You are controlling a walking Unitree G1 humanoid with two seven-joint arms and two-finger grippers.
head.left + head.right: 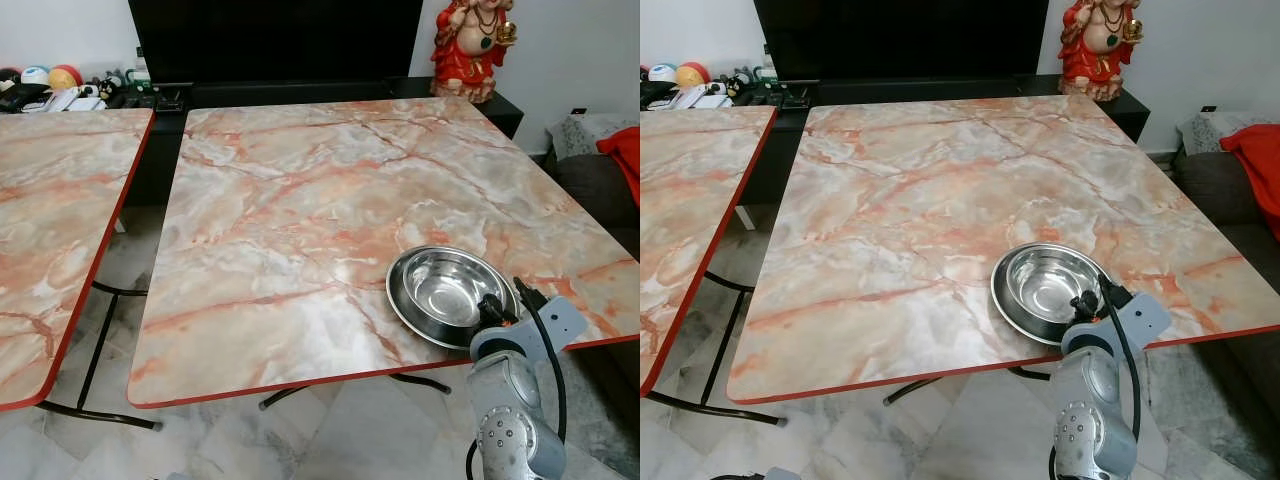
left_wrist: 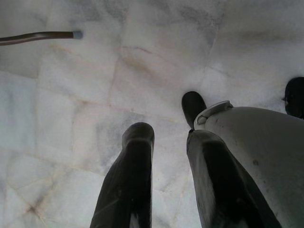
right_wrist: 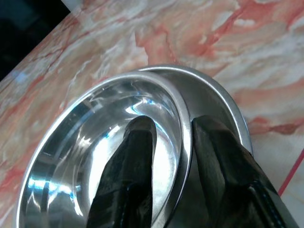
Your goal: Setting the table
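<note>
Marble table (image 1: 300, 200) bore just two nested steel bowls (image 1: 450, 292) near its front edge; right gripper (image 3: 178, 137) straddled the upper bowl's rim, left gripper (image 2: 168, 156) hung released. Setting had barely begun.

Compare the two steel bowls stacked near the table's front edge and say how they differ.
The upper bowl sits tilted inside the lower bowl, which lies flat on the marble table. The right gripper straddles the upper bowl's rim, one finger inside and one outside; the lower bowl is not gripped. The upper bowl's inside is open to view; the lower bowl shows mainly a crescent of rim and wall. Both are round, shiny and empty.
</note>
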